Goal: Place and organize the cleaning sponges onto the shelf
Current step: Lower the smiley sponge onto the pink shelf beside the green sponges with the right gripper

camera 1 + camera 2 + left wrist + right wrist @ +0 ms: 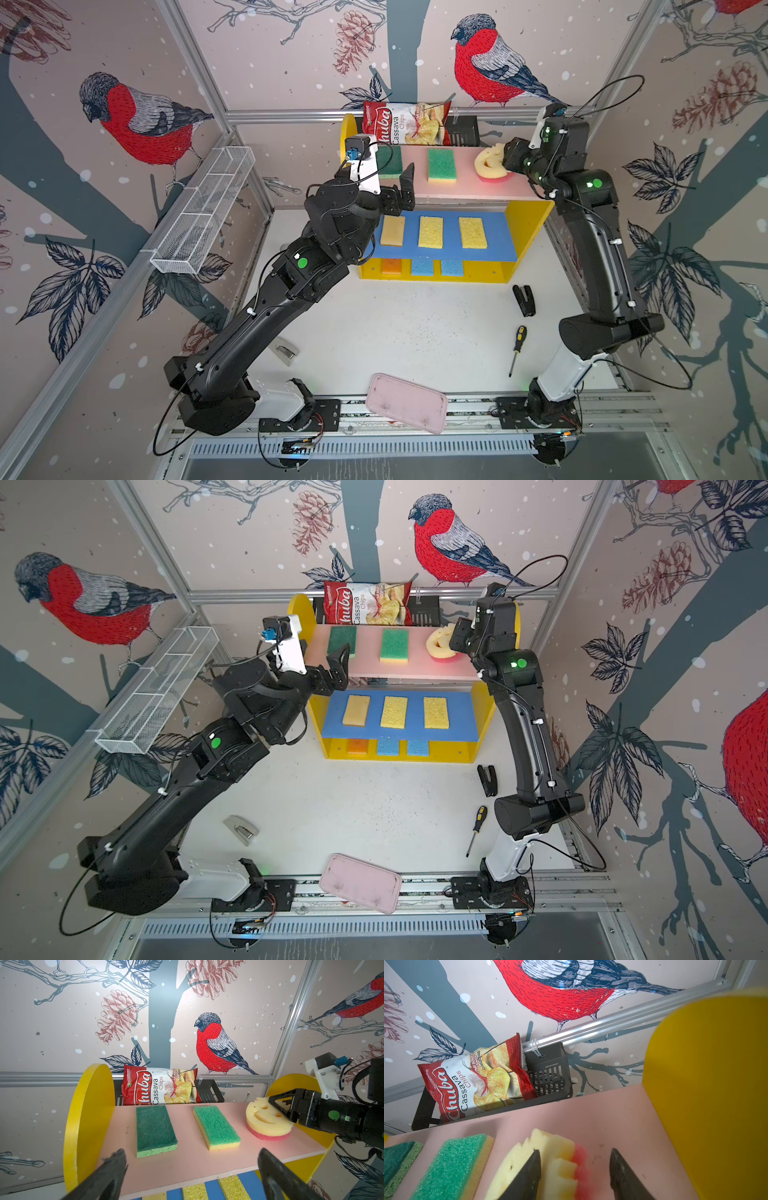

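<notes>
Left end effector [192, 1152], left wrist view: jaws wide apart, empty, just before the shelf [89, 1118]. On its pink board [187, 1159] lie two green sponges [154, 1130], with the smiley sponge [268, 1120] flat beside them.

Right wrist view: my right end effector [575, 1151] is half open astride the smiley's rim. One finger lies on the yellow foam and the other is clear of it, so there is no grip.

Top view: three yellow sponges [431, 232] on the blue board [498, 245]. One orange sponge [391, 266] and two blue sponges [422, 266] sit on the base [478, 272].

I judge all of them light, soft and squashy, so pinch gently across the short edges.
</notes>
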You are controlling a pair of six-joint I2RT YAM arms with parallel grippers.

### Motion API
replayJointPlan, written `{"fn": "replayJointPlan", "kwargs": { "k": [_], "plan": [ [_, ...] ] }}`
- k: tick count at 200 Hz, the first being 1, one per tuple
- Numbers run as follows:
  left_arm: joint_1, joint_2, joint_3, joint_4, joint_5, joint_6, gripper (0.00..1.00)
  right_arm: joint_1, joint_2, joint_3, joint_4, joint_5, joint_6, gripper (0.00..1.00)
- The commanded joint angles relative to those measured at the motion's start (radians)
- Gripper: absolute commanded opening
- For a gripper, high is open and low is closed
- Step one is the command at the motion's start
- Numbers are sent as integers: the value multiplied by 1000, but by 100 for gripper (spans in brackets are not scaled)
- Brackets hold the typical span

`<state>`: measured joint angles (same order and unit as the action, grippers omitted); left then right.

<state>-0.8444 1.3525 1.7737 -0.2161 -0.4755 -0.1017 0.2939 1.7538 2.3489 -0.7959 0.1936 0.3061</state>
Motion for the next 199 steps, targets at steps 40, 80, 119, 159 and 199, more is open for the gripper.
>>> {"fn": "replayJointPlan", "kwargs": {
  "k": [40, 80, 119, 159, 199],
  "plan": [
    [1, -12, -10, 38, -17, -3, 97, -5, -20, -32, 14, -37, 6, 61],
    [1, -16, -11, 33, -16, -5, 97, -4, -9, -91, 26, -65, 16, 63],
    [1, -26, -20, 39, -23, -3, 97, -5, -1, -80, 30, -62, 15, 74],
    [2, -25, -22, 37, -25, 0, 97, -4, -1, -84, 38, -86, -1, 99],
    [1, -29, -22, 40, -29, 2, 97, -6, -6, -88, 53, -83, -5, 100]
  ]
}}
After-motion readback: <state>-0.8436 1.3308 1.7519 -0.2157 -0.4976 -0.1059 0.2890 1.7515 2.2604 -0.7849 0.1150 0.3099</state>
